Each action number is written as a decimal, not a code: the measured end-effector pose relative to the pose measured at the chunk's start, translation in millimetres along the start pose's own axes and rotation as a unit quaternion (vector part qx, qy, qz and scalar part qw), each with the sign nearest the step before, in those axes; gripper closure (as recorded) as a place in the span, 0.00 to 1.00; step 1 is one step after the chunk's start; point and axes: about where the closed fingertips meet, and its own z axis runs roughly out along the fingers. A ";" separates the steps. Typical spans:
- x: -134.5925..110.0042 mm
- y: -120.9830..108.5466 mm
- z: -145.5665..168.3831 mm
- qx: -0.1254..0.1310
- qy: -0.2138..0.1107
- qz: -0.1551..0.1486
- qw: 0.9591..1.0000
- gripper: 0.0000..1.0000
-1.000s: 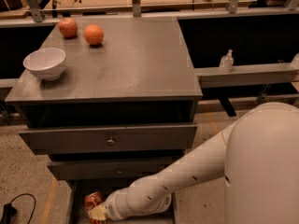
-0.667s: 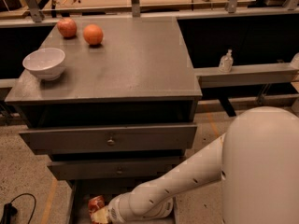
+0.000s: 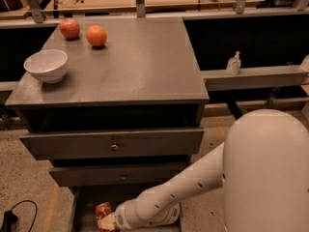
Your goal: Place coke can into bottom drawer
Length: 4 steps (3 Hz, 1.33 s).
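Shifted right, fingers point(image 3: 108, 221) clasping coke can point(image 3: 102, 210), drawer point(image 3: 83, 206)

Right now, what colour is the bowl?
White bowl, camera view; gripper down in the bottom drawer by the coke can.

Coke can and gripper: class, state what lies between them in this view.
Nothing shows between them: in the camera view the gripper is at the coke can, inside the bottom drawer.
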 end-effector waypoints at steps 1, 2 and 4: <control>5.7 -39.8 7.4 0.007 -0.008 0.041 0.999 1.00; 12.7 -90.7 14.8 0.020 -0.028 0.097 0.995 1.00; 31.6 -163.4 44.6 0.056 -0.032 0.167 0.984 0.83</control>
